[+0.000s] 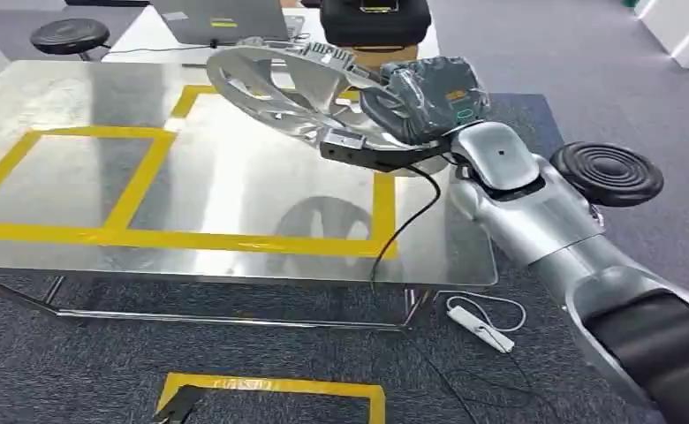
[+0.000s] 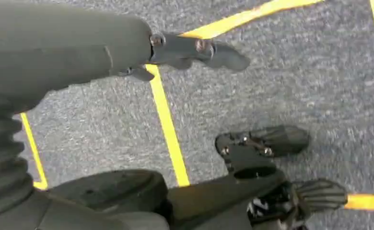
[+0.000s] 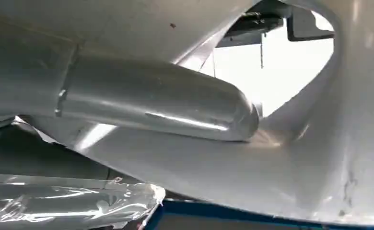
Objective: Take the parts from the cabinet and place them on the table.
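While above the table [image 1: 76, 97] | right hand [image 1: 429, 102] grips wheel-shaped part [image 1: 275, 88] | left hand [image 2: 252, 158] empty, fingers apart

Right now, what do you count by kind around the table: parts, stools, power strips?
Silver wheel-shaped part, held in the right hand above the table: 1
Black round stools: 2
White power strip on the floor: 1
Total: 4

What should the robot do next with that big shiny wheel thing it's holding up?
Probably lower it gently onto the table. The right robot hand holds the silver wheel part tilted in the air above the tabletop, over the yellow tape box, and it does not seem to rest on anything yet. The left robot hand hangs over the carpet, holding nothing.
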